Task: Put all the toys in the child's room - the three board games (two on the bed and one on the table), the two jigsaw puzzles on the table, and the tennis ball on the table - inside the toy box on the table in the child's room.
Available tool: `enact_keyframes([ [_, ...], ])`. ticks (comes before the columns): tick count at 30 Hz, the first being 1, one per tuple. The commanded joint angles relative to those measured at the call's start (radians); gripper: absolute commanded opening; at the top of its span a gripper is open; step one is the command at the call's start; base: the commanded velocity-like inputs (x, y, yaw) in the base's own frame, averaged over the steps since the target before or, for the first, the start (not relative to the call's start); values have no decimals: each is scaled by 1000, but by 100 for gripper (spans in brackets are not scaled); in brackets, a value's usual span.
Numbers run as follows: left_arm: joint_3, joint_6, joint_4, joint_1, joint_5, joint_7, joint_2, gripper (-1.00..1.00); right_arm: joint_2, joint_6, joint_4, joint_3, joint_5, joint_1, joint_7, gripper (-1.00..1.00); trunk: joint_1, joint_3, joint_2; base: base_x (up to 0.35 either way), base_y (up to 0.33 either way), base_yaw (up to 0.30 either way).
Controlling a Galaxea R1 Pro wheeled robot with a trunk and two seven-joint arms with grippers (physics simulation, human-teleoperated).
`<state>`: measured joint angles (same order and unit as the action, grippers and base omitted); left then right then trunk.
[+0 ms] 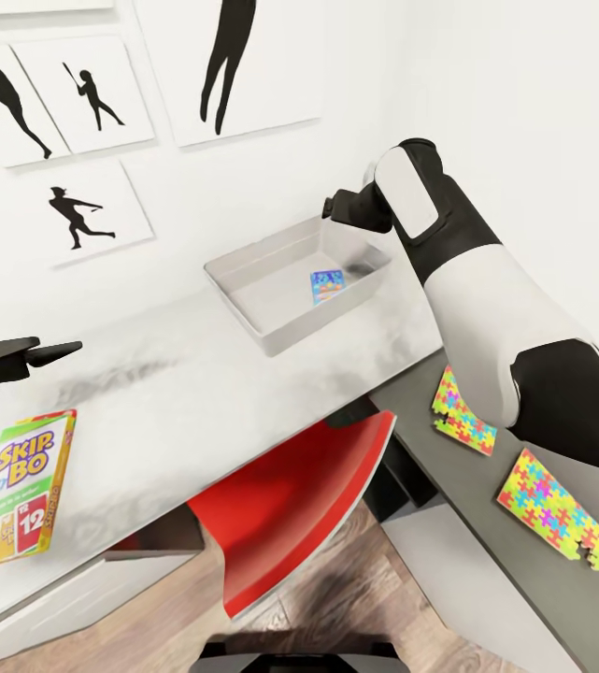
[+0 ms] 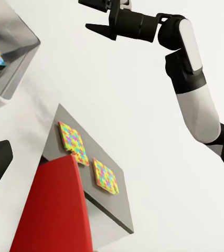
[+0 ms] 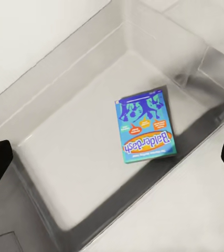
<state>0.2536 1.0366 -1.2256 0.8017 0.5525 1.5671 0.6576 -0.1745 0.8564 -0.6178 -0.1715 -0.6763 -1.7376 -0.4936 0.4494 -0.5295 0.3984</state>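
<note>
The light grey toy box [image 1: 243, 313] stands on the white table [image 1: 187, 393] by the wall. Flat on its floor lies a blue board game [image 1: 328, 285] [image 3: 145, 126] lettered Balderdash. My right gripper [image 1: 335, 207] [image 2: 93, 16] [image 3: 112, 157] hovers open and empty over the box's far right corner. A green Skip-Bo board game [image 1: 19, 486] lies near the table's front left. Just above and behind it my left gripper [image 1: 33, 336] is open and empty. Two jigsaw puzzles [image 1: 463, 411] [image 1: 553, 509] [image 2: 74, 143] [image 2: 105, 176] lie on the grey side table [image 1: 523, 579]. The tennis ball and the bed are out of view.
A red chair [image 1: 290, 505] [image 2: 54, 210] is tucked under the table's front edge, between the white top and the grey side table. Black sports silhouette pictures [image 1: 84, 93] hang on the white wall behind. Wood-plank floor [image 1: 336, 608] lies below.
</note>
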Motion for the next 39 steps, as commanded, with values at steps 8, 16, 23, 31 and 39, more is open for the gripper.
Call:
enact_keyframes([
  [8, -1, 11, 0, 1, 0, 4, 1, 100, 0, 1, 0, -2, -10, 0, -18, 100, 1, 12, 2, 0, 0, 0],
  [16, -1, 11, 0, 1, 0, 4, 2, 100, 0, 1, 0, -2, -10, 0, -24, 100, 1, 25, 2, 0, 0, 0],
  [23, -2, 11, 0, 1, 0, 4, 2, 100, 0, 1, 0, -2, -10, 1, -25, 100, 1, 37, 2, 0, 0, 0],
  [31, -3, 10, 0, -1, 0, 4, 1, 100, 0, 3, 0, -2, -11, 1, -31, 100, 1, 50, 2, 0, 0, 0],
  [39, -6, 10, 0, -2, -1, 4, -1, 100, 0, 11, 0, -2, -11, 1, -49, 100, 1, 64, 2, 0, 0, 0],
])
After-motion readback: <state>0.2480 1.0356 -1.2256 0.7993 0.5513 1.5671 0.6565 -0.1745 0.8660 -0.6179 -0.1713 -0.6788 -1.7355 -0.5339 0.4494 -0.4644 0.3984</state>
